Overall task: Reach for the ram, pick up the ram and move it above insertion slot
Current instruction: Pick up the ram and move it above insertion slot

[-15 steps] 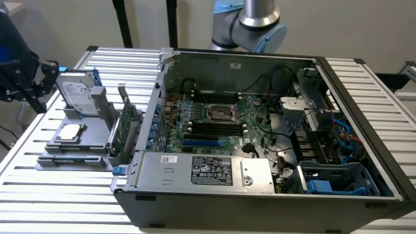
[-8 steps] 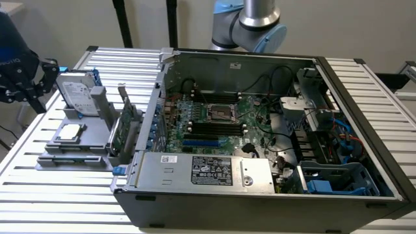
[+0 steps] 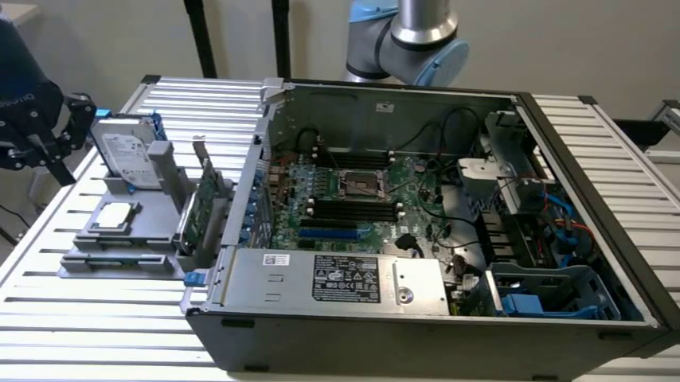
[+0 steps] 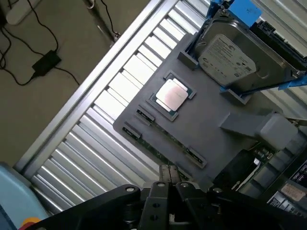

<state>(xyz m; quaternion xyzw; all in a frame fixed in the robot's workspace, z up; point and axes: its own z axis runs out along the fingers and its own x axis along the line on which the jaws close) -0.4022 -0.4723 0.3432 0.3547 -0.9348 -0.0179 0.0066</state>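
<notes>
The gripper, fingers pressed together on nothing, hovers over the gray tray. The ram lies along that tray's edge (not yet grasped), so lifting and carrying are undone.

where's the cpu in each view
Exterior view: the cpu lies flat on the grey holder, at that view's left, outside the computer case.
Wrist view: the cpu lies flat on the grey holder, between the hard drive and the holder's edge next to the slatted table.
Shared landmark: the hard drive, standing in the holder just behind the cpu.
</notes>
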